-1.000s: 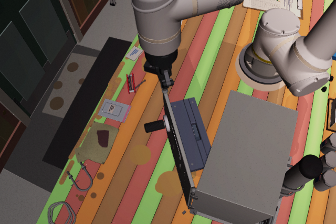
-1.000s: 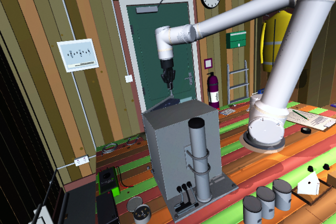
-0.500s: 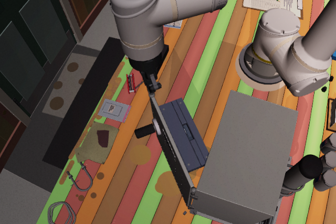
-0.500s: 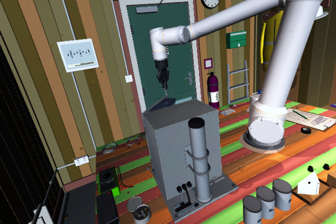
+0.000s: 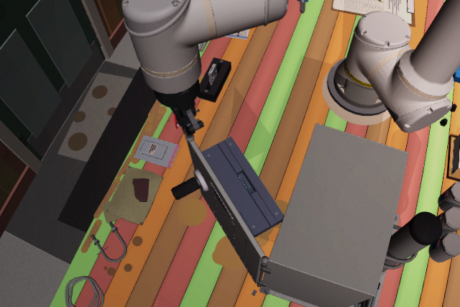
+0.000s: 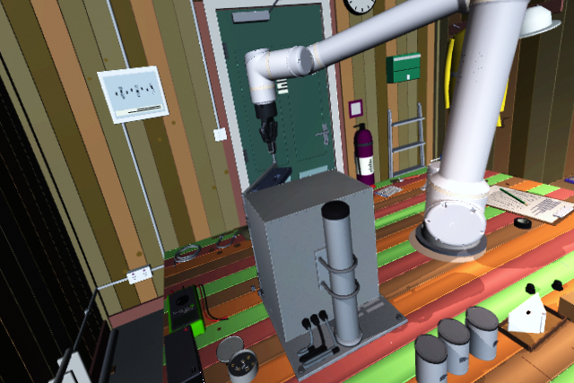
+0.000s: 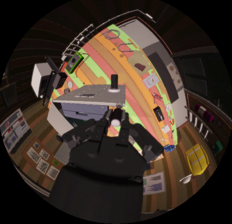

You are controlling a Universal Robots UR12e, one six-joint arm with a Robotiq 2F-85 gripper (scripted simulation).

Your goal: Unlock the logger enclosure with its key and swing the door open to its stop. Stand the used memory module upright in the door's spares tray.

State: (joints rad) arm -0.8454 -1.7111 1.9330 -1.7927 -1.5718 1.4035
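The door [image 5: 223,205] of the grey logger enclosure [image 5: 334,210] stands swung well away from the box on its hinge, with the blue-grey spares tray [image 5: 241,184] on its inner face and the black key [image 5: 184,189] sticking out of the lock on its outer face. The memory module [image 5: 213,73] sits in a black holder [image 5: 214,80] on the bench beyond the door's free end. My gripper [image 5: 190,125] [image 7: 116,119] is at the top corner of the door's free edge, closed on a small pull knob [image 7: 116,117] there.
The arm's base [image 5: 356,92] stands behind the enclosure. A small booklet [image 5: 156,150], a stained cloth [image 5: 134,194], a U-bolt [image 5: 109,248] and a cable coil [image 5: 83,290] lie on the bench left of the door. The bench edge runs just past them.
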